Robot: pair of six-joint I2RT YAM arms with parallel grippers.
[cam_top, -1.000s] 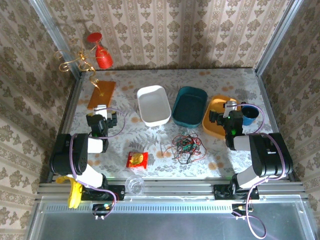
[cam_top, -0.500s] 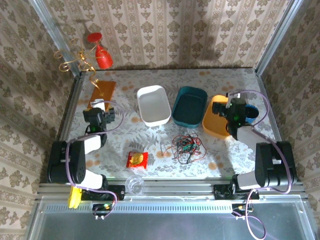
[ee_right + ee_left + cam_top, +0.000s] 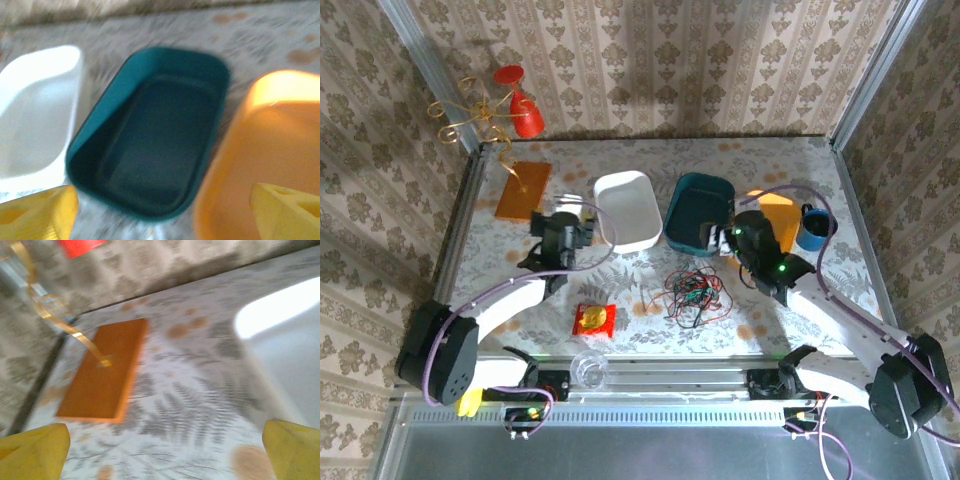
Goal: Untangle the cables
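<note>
Cables sit on the worktop, centre-right, close to the near edge. My right gripper hangs just beyond them by the teal bin, so the tangle lies toward my bases and a bit left of it. That's the nearer arm. My left gripper is well apart by the white bin, cables off to its right. Both jaws are wide, nothing held. Tangle: red, black and green strands knotted in one loose clump, spread more L-R than deep, red loops trailing right. Right gripper looks away from it, so I reckon it needs turning back.
</note>
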